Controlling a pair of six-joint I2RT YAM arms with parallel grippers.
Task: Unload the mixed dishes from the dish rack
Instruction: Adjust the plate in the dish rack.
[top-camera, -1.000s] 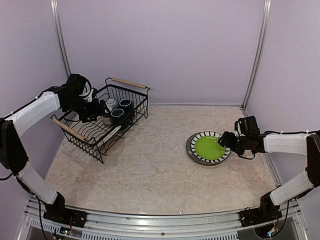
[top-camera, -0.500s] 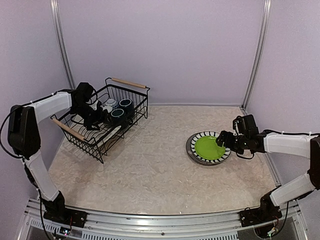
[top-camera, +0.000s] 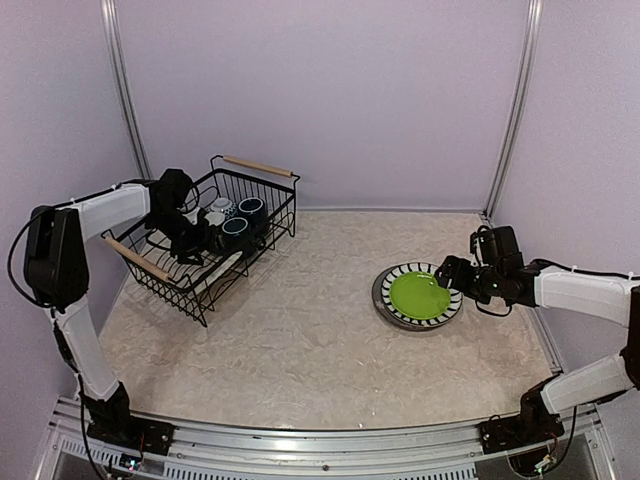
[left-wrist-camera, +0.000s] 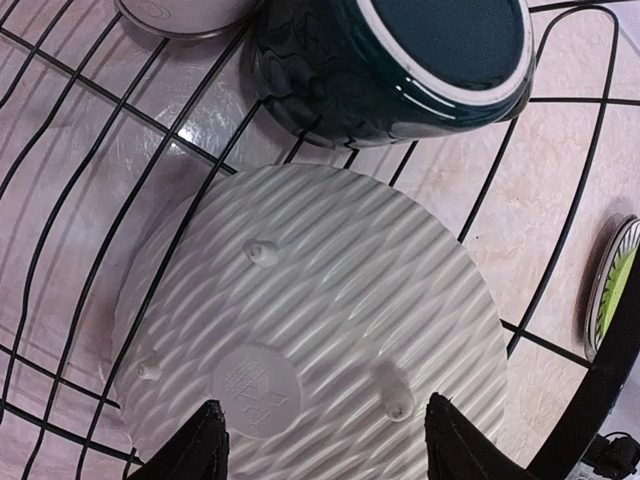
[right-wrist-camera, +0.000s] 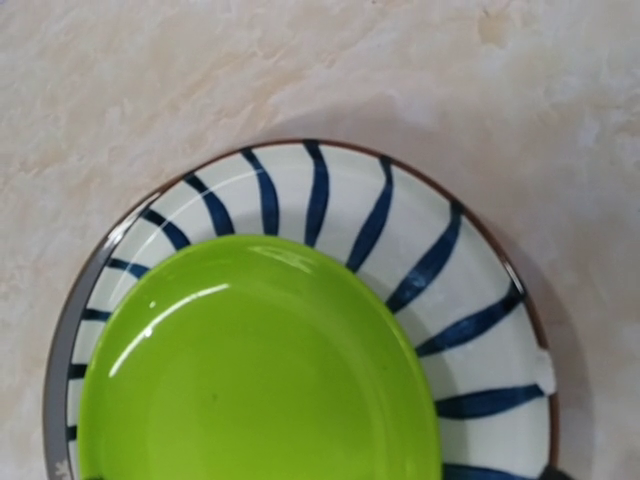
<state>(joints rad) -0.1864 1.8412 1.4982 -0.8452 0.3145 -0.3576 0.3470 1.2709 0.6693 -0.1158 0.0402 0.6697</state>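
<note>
In the dish rack (top-camera: 258, 165) — a ribbed plate (left-wrist-camera: 320, 300) fronts the spread left claw (left-wrist-camera: 320, 450).

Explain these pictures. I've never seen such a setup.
Two robot arms are bolted to a table's edge. The wide picture looks down from above and behind them; the other two come from a camera on each wrist. The left arm reaches into a wire dish rack; its fingers are spread open over a pale ribbed plate beside a dark mug. The right arm is at a green plate stacked on a striped plate on the table. The left holds nothing; the right's grip is open and empty.
</note>
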